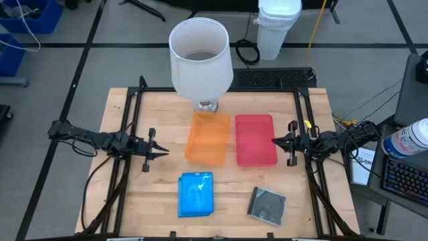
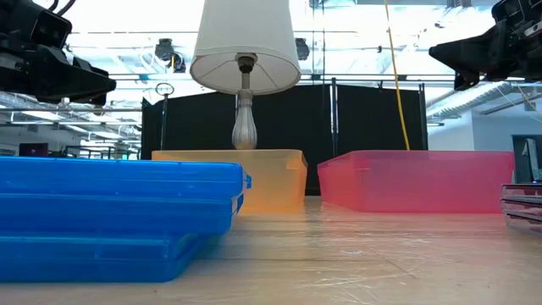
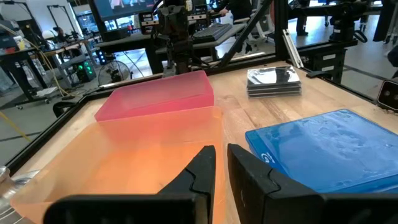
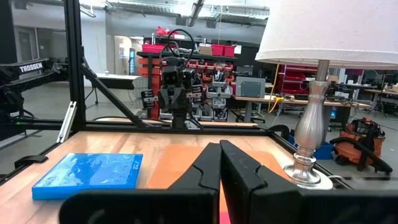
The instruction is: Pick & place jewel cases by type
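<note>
your left gripper (image 1: pixel 159 153) and right gripper (image 1: pixel 277 141) hover empty, fingers nearly together. the blue jewel cases (image 1: pixel 196 194) and clear jewel cases (image 1: pixel 267 203) sit stacked near the front edge; grabbing one could lift or slide several.

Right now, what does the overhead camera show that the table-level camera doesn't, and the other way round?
Only the overhead view shows the grey cases whole. Only the table-level view shows that the blue cases form a stack. Both show the lamp, orange tray and red tray.
</note>
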